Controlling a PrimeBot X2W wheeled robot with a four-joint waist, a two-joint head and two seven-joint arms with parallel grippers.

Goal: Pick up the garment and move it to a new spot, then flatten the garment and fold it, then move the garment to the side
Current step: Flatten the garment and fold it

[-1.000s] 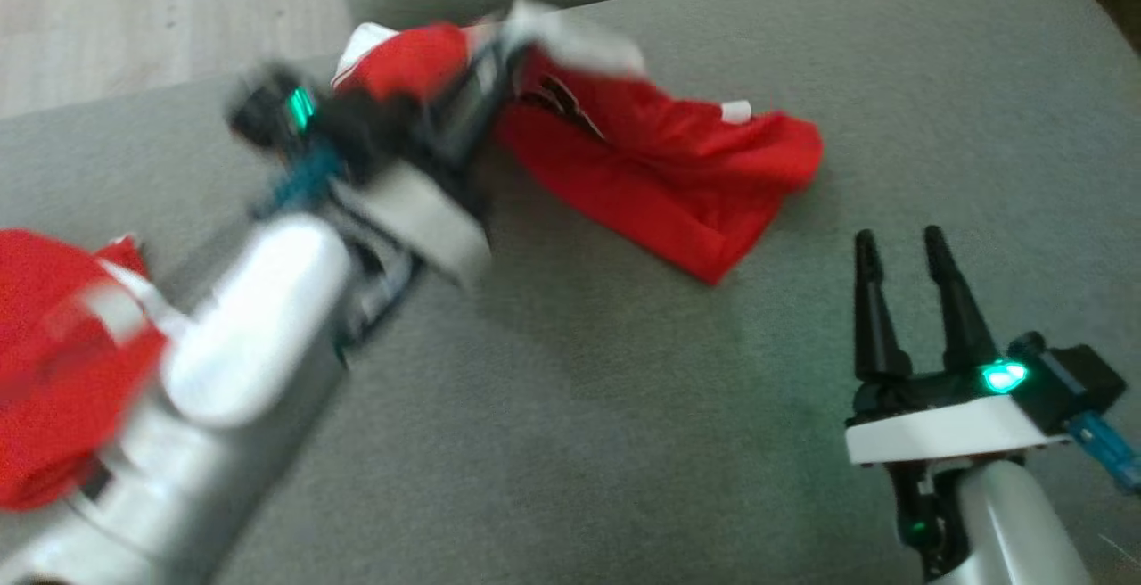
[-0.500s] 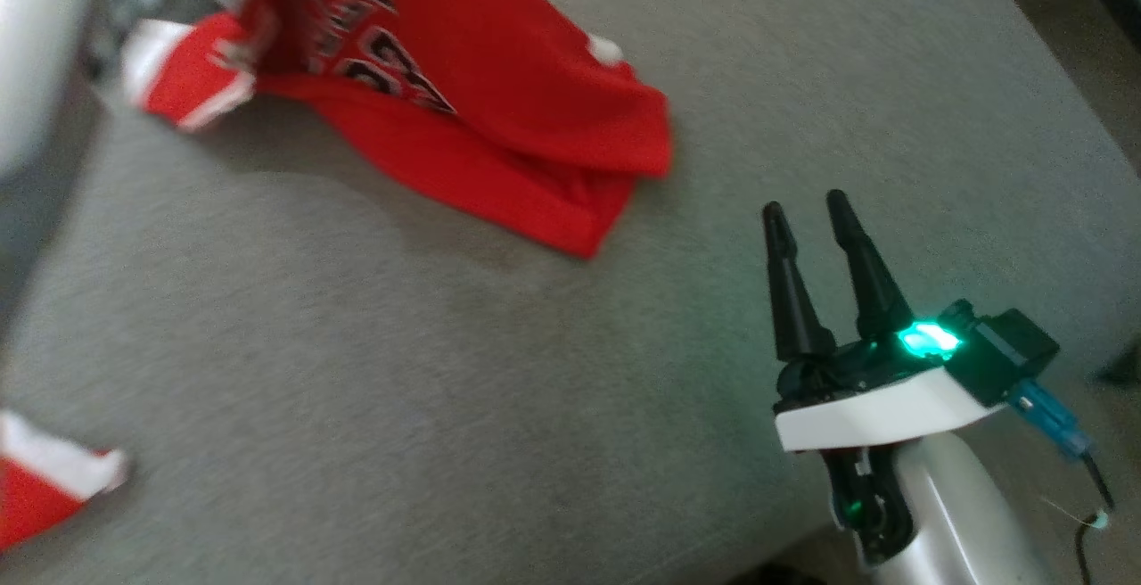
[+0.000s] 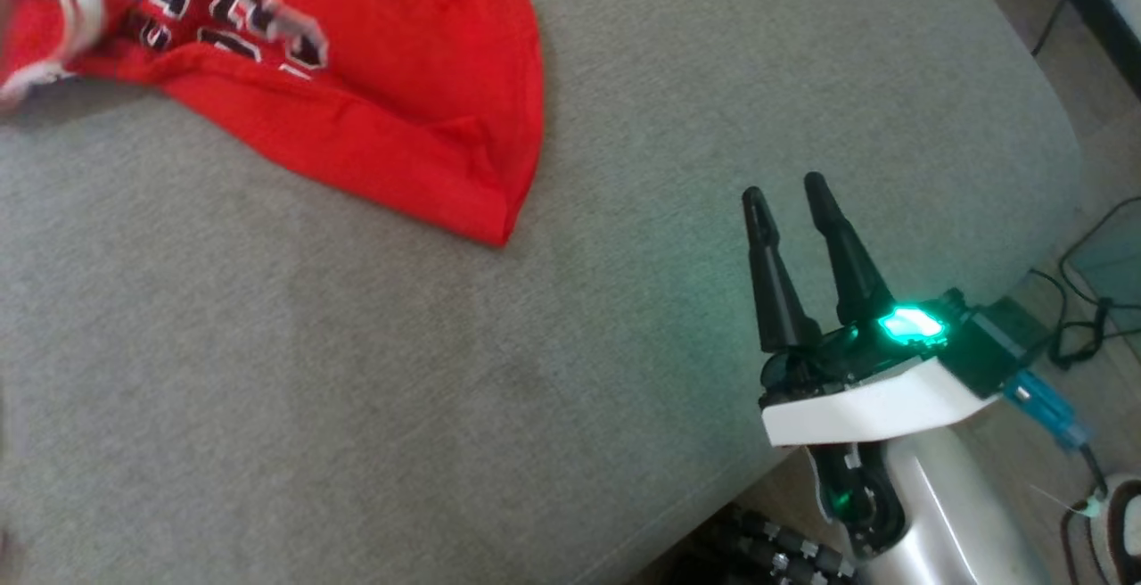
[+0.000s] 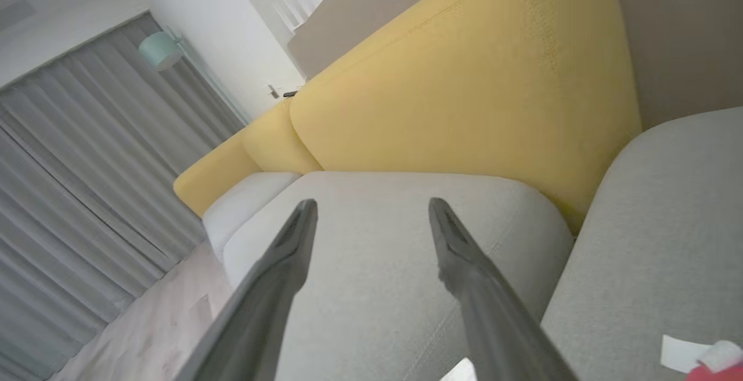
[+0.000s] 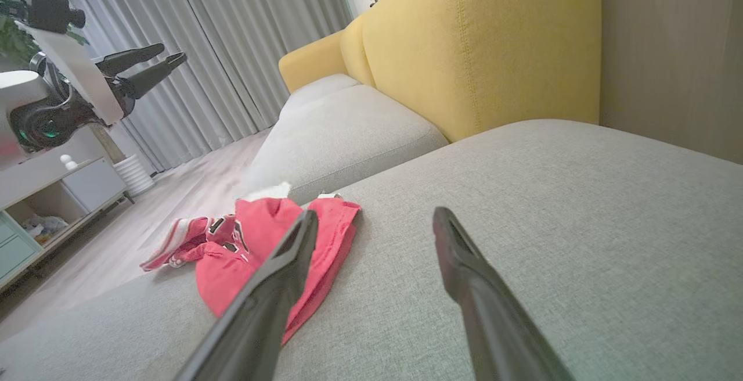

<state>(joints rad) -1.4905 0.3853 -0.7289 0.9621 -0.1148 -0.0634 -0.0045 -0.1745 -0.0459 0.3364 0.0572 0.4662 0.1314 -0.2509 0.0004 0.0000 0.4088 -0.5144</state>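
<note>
Red garment (image 3: 374,112) on grey cushion (image 3: 401,407)

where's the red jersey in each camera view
Head view: the red jersey lies crumpled at the upper left, on the grey seat cushion.
Left wrist view: a red sliver in the bottom right corner.
Right wrist view: lower left of centre.
Shared landmark: the grey seat cushion under it.
</note>
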